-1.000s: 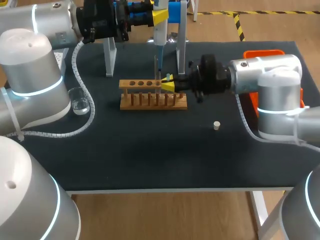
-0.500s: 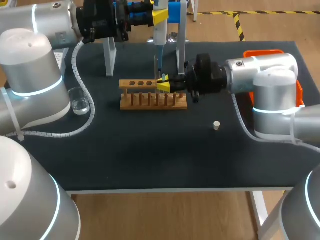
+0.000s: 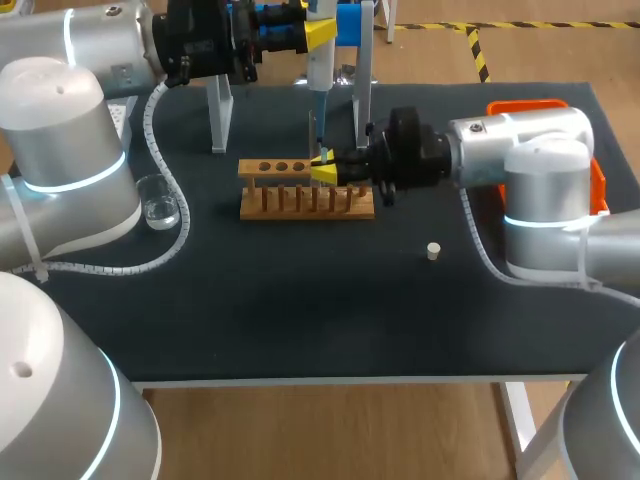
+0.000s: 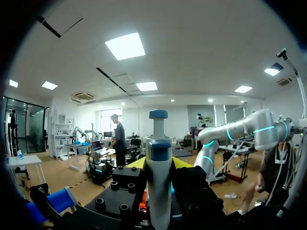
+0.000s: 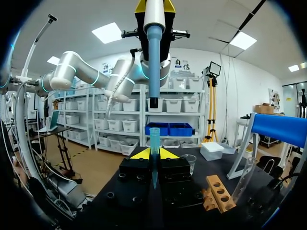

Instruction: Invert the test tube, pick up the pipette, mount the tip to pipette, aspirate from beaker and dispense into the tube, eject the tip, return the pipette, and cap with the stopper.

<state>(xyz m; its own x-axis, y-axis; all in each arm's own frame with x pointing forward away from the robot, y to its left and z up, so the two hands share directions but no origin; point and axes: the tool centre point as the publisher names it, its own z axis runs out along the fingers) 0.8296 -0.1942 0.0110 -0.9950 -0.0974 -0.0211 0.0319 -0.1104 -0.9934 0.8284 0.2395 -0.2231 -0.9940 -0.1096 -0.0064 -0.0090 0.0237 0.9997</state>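
Desk [image 3: 300, 330] in the head view: broad dark stretch between rack [image 3: 306, 200] and near edge, bearing one stopper [image 3: 433, 251], well apart from the rack. One beaker [image 3: 160, 208] near the left edge, beside the left arm's cable. One orange bin [image 3: 545, 104] at the far right corner, behind the right arm. Left pincer [image 3: 320, 33] at the far edge, one pipette [image 3: 317, 75] hanging from it nozzle-down over the rack. Right pincer [image 3: 325, 172] above the rack's right half, under the nozzle; sits further left than a second ago. Left arm unchanged.

Left wrist view: pipette upright, pinched from both sides by the yellow fingers.

Right wrist view: one tip [image 5: 154, 160] upright, gripped between closed fingers, straight below the nozzle with a gap between. One test tube [image 5: 244, 178] upright in the rack.
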